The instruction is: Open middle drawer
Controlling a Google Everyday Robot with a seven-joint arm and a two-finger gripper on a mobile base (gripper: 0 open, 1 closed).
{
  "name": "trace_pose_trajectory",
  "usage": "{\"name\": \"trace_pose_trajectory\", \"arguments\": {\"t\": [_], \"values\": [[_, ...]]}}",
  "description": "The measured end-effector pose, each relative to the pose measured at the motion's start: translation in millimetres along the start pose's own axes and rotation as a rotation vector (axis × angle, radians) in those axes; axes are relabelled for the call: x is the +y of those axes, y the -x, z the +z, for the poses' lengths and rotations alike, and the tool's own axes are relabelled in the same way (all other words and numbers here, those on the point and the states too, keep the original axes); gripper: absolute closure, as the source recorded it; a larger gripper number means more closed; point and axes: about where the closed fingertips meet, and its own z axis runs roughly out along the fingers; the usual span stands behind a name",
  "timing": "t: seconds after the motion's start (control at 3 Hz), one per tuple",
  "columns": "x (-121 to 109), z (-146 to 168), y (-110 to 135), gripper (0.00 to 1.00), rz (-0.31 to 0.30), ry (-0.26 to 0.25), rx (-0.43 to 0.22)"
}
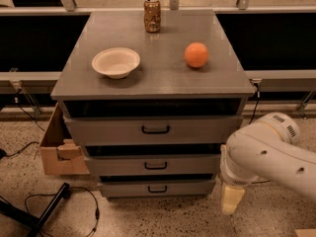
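The wide grey middle drawer (118,166) with its small black loop handle (155,166) sits second of three in the front of the grey cabinet (163,80). A thin dark gap shows above its front. The cream-tipped gripper (232,199) on the white arm (266,154) hangs low, right of the cabinet's near right corner. It is apart from the drawer and below handle height. Its jaws are spread.

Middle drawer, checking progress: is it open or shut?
Shut: the middle drawer shows no box behind its front; the gripper hangs low to its right, off the handle.
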Motion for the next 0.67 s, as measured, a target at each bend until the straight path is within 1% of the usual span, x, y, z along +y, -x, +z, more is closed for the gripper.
{"name": "trace_pose_trajectory", "arguments": {"t": [0.33, 0.67], "values": [[2, 48, 21, 0.00, -0.054, 0.008, -0.034], [-1, 92, 38, 0.00, -0.093, 0.010, -0.063]]}}
